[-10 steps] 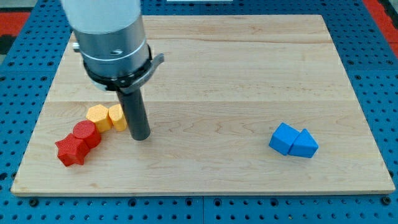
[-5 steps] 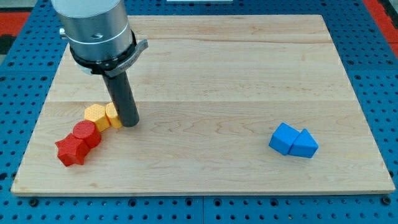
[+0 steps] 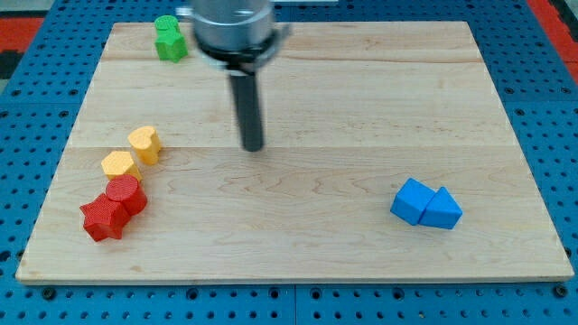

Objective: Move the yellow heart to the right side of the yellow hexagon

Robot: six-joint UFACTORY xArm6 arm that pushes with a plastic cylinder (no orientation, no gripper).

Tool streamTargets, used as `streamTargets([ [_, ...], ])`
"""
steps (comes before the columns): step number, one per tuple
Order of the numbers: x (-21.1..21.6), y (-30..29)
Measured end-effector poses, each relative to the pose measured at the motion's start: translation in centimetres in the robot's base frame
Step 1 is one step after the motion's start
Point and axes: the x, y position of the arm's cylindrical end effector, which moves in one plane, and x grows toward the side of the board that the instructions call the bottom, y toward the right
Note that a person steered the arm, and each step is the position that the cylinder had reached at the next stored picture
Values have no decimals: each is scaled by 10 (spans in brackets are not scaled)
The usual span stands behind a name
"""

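Note:
The yellow heart (image 3: 144,143) lies at the view's left on the wooden board (image 3: 361,99). It sits just up and right of the yellow hexagon (image 3: 119,165), touching or nearly touching it. My tip (image 3: 253,147) is near the board's middle, well to the right of the heart and apart from every block.
A red cylinder (image 3: 125,193) and a red star (image 3: 102,218) sit just below the yellow hexagon. A green block (image 3: 169,38) lies at the top left. A blue cube (image 3: 413,199) and a blue triangle (image 3: 442,209) touch each other at the lower right.
My tip left the yellow heart's right side and moved right and up to the board's middle. The heart and hexagon shifted left and up. The green block came into view.

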Motion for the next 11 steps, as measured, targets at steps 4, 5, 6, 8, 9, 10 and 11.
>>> streamTargets([
  [4,-33,-177],
  [5,-55,-199],
  [6,-39,-208],
  [8,-28,-280],
  [9,-27,-244],
  [10,-27,-188],
  [11,-24,-142],
])
